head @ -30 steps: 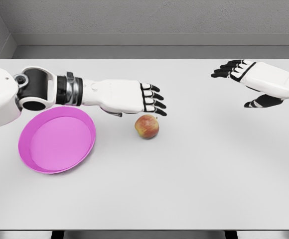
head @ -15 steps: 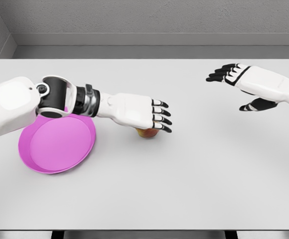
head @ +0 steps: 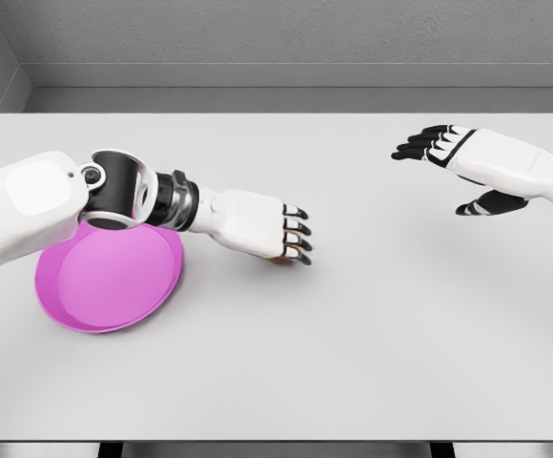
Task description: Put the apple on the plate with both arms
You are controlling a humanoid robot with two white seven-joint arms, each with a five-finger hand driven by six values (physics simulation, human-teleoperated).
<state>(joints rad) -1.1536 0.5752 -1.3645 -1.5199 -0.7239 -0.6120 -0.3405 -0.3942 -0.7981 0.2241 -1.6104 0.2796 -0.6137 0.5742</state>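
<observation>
Only a thin reddish sliver of the apple [head: 277,259] shows beneath my left hand [head: 294,240], near the table's middle. That hand lies on top of it, fingers curled down around the fruit. The magenta plate [head: 105,281] rests on the table to the left, its far edge covered by my left forearm and elbow. My right hand [head: 431,143] hovers over the right side of the table, far from the apple, with fingers spread and nothing in it.
The white table [head: 353,334] runs to a front edge at the bottom of the view. A grey wall stands behind its far edge.
My left hand has dropped onto the apple and its fingers have curled round it, hiding nearly all of the fruit. The right hand has drifted slightly left.
</observation>
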